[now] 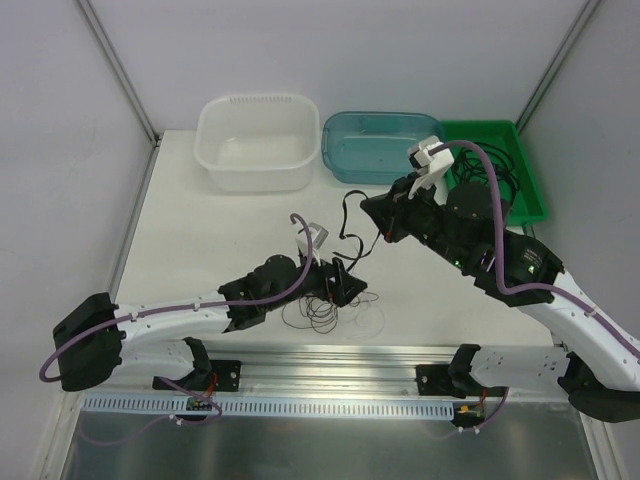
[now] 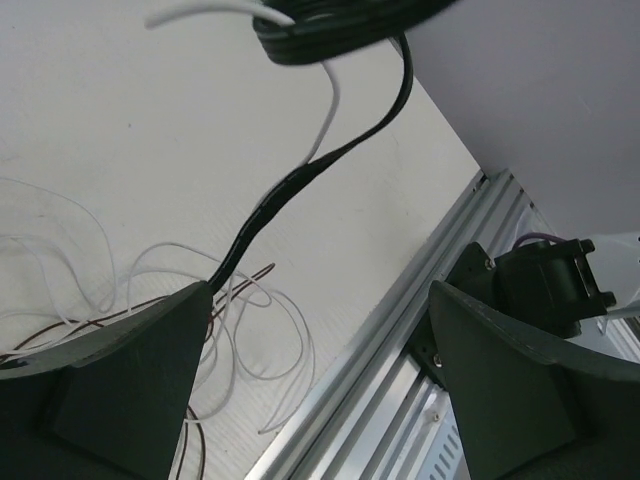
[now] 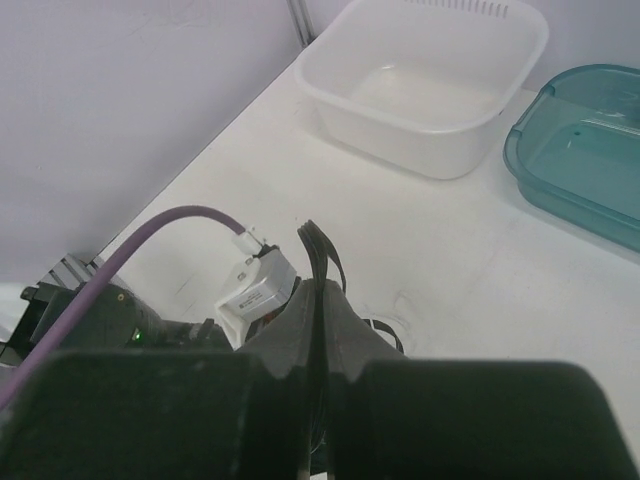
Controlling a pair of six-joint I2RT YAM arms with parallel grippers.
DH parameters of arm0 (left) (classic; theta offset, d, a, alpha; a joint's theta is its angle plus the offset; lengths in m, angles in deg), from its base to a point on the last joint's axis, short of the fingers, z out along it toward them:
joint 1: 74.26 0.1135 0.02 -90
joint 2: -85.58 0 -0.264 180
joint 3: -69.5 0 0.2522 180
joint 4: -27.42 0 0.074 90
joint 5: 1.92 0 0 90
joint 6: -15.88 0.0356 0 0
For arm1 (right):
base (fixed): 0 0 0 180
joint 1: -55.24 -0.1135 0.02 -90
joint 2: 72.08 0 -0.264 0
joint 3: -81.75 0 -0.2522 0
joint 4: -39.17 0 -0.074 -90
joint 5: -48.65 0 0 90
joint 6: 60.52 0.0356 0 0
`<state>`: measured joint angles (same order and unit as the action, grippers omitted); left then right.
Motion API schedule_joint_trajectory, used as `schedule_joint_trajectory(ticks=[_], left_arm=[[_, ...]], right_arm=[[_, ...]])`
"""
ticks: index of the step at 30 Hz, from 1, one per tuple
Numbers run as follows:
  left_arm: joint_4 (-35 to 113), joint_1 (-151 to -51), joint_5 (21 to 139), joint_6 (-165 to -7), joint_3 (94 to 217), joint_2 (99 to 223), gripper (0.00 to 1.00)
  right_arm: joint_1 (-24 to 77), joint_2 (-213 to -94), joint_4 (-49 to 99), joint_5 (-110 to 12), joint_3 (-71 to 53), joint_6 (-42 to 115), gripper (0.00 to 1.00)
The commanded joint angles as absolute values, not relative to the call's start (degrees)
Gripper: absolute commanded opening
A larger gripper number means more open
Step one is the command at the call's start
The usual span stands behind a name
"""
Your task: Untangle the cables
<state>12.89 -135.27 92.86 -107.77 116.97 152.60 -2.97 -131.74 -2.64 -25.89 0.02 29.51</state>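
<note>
Here the black cable (image 2: pixel 300 180) dips behind the spread left pincer's (image 2: pixel 320 288) finger (image 2: pixel 130 380).

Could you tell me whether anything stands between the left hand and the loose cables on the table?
Nothing visible does. The open left hand hangs right over the thin cables; the black cable comes down at its side.
</note>
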Motion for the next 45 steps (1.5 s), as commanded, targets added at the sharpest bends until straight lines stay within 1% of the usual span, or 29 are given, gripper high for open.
schedule_joint_trajectory(ticks=[1,6,9,11,14,20,26,28,32,41,45], left_arm=[[7.26,-137.18,98.18,-106.21,115.43,151.93,0.90],[5.94,-138.68,102.40,-105.24,114.46,155.44,0.88],[5.85,-141.84,108.89,-103.93,114.55,157.29,0.87],[5.76,-144.47,114.41,-102.61,114.20,157.56,0.85],[6.55,-146.49,117.78,-102.59,113.06,155.54,0.80],[21.39,-150.28,123.93,-106.11,116.74,152.11,0.76],[25.27,-150.64,122.10,-104.10,121.48,157.11,0.68],[25.63,-150.72,122.53,-103.22,122.89,159.66,0.67],[25.89,-150.64,123.50,-99.80,126.23,163.61,0.60],[26.07,-150.55,127.72,-94.69,130.54,170.12,0.59],[26.15,-150.55,127.02,-93.81,132.30,172.76,0.53]], right_arm=[[-2.94,-131.67,0.71,-24.56,0.15,30.45,0.01],[-2.85,-131.41,2.29,-25.00,-0.99,31.33,0.01],[-2.85,-131.76,2.38,-24.91,-0.64,31.41,0.01],[-2.85,-131.67,2.21,-24.65,-0.55,31.15,0.01],[-2.76,-131.50,1.94,-23.77,-0.64,30.89,0.01],[-2.85,-131.41,1.94,-23.51,-1.34,30.98,0.01],[-2.68,-131.67,2.73,-24.21,-1.87,31.68,0.01],[-2.76,-131.67,2.65,-24.47,-1.78,31.94,0.01],[-2.76,-131.41,2.73,-24.47,-1.87,32.29,0.01],[-2.76,-131.67,2.56,-24.83,-2.05,32.64,0.01],[-2.68,-131.67,2.65,-24.83,-2.04,32.64,0.01]])
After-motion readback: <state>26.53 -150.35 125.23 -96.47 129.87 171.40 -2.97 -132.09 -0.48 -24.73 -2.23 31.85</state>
